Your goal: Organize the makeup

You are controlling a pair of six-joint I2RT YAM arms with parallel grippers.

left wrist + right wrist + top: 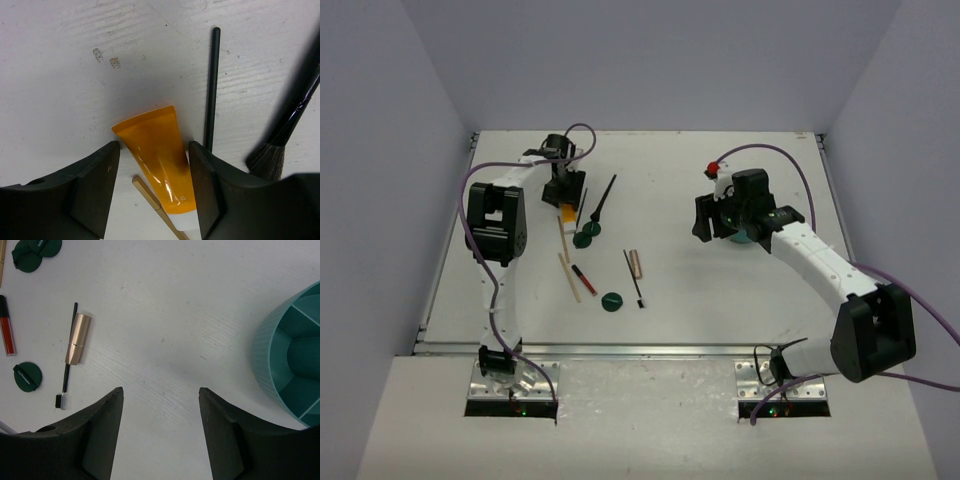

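One orange tube (157,160) lies at the upper left of the overhead view, and its cap end is partly hidden by the right jaw in the wrist picture. Over it the left claw (152,147) points down with its jaws apart, one on each side. A wooden stick (149,196) meets its lower end and a thin black brush (212,90) lies just beside it. Bare table (720,290) spreads to the right. There the right claw (160,390) hangs open near the teal container (280,340), which the frame edge clips.

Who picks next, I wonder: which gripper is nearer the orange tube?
Left. The left gripper straddles the orange tube; the right gripper hangs far off, beside the teal container.
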